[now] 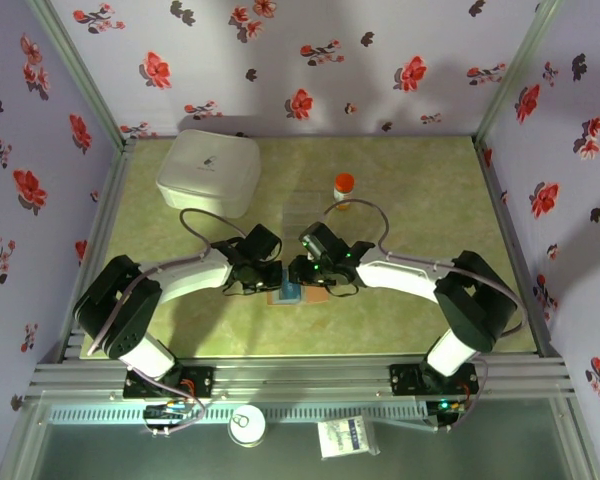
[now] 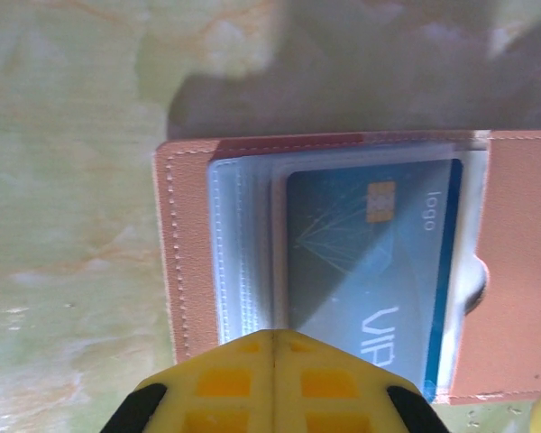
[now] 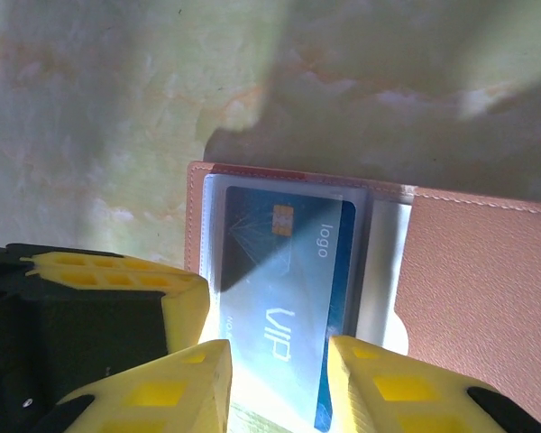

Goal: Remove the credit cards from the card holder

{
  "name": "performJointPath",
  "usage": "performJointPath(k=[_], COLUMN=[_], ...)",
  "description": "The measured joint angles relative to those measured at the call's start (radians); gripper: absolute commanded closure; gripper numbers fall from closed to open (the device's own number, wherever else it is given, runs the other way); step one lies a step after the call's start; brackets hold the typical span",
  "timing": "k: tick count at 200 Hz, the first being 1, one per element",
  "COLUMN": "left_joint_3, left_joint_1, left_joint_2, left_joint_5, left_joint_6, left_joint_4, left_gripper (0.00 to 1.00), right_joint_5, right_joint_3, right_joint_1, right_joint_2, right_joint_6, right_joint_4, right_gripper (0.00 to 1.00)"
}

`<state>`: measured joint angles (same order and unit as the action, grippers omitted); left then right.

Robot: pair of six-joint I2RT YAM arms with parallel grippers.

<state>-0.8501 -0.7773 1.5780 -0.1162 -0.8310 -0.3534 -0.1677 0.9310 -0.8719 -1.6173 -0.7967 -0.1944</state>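
Note:
The brown card holder (image 1: 315, 294) (image 2: 514, 271) (image 3: 478, 271) lies open on the green table between both arms. A blue credit card (image 2: 370, 262) (image 3: 279, 271) marked VIP sits in its clear sleeve, its near end sticking out. My left gripper (image 2: 275, 336) (image 1: 270, 280) is shut, its joined yellow tips resting on the holder's near edge beside the card. My right gripper (image 3: 278, 350) (image 1: 302, 276) stands part-way closed with a gap. The card's near end shows between its fingers (image 3: 379, 388); whether they touch the card I cannot tell. Any other cards are hidden.
A large white lidded box (image 1: 208, 172) stands at the back left. A small orange-capped bottle (image 1: 344, 187) stands behind the holder. A round tin (image 1: 247, 427) and a small bag (image 1: 347, 437) lie beyond the front rail, off the table.

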Motion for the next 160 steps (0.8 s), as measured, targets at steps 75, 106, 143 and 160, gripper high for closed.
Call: performJointPath(k=[75, 106, 143, 160], left_joint_3=[0.0, 0.0, 0.0, 0.0], left_joint_1=[0.0, 0.0, 0.0, 0.0], left_joint_2=[-0.036, -0.032, 0.013, 0.013], left_joint_5=[0.018, 0.007, -0.013, -0.014], left_joint_6=[-0.001, 0.0, 0.001, 0.001], left_joint_4=[-0.001, 0.008, 0.015, 0.016], left_gripper=[1.0, 1.0, 1.0, 1.0], right_joint_5=[-0.071, -0.091, -0.111, -0.124], right_joint_3=[-0.002, -0.018, -0.031, -0.041], right_joint_1=[0.028, 0.042, 0.048, 0.05], right_joint_2=[-0.042, -0.051, -0.066, -0.066], right_joint_6=[0.0, 0.0, 0.0, -0.001], right_joint_4=[0.038, 0.071, 0.1, 0.116], right_gripper=[0.75, 0.75, 0.76, 0.76])
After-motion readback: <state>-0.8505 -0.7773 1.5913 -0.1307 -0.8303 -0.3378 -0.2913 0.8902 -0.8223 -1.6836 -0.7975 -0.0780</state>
